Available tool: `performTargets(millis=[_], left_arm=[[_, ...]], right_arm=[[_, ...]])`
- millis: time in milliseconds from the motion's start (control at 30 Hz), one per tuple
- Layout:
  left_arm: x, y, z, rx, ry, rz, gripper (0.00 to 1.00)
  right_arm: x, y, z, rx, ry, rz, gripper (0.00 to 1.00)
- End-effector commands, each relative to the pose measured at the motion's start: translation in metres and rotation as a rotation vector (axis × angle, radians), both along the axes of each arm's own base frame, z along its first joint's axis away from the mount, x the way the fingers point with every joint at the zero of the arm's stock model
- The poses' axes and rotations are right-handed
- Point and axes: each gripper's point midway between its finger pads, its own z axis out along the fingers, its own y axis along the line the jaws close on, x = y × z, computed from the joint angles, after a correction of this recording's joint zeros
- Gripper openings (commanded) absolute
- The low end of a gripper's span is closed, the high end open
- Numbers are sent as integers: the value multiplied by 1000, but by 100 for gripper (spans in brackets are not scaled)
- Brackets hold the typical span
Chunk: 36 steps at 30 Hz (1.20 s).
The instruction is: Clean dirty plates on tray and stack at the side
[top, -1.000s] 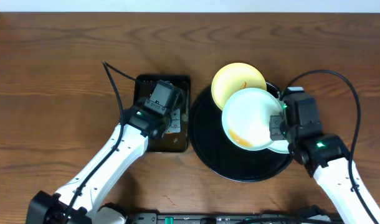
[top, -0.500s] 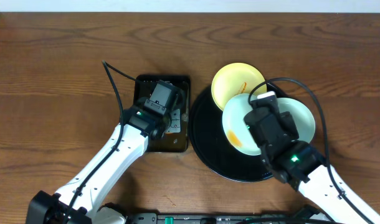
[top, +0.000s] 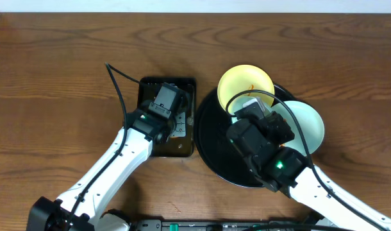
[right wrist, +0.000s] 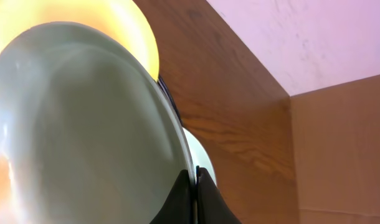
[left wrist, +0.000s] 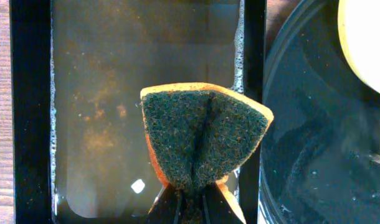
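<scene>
Over the tray (top: 211,144), the right end effector (right wrist: 195,176) pinches a mint-white plate (right wrist: 84,130).

Brown wood-grain table (top: 48,96) fills the overhead view, grain running left-right, soft even light, mild glare. Thin white strip (top: 247,6) along the far edge, possibly wall. Right wrist view: pale pinkish-white surface (right wrist: 314,37) upper right, wall or ceiling, can't tell; plain tan panel (right wrist: 339,149) below it.
</scene>
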Motion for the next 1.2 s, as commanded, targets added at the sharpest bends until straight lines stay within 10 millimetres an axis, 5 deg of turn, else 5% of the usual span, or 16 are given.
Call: performTargets(millis=[0, 333, 533, 700, 933, 1167], left_arm=[[1, 4, 0, 15, -5, 9, 8], [1, 4, -1, 15, -5, 9, 8], [1, 4, -1, 15, -5, 9, 8], [1, 4, 0, 14, -5, 9, 7], [1, 4, 0, 15, -5, 9, 8], [1, 4, 0, 15, -5, 9, 8]], right_arm=[[3, 1, 18, -48, -52, -5, 1], [5, 0, 25, -34, -82, -24, 1], [5, 20, -2, 287, 6, -44, 1], [15, 10, -10, 475, 51, -134, 1], [36, -43, -3, 662, 61, -342, 1], [44, -128, -3, 836, 28, -590, 1]])
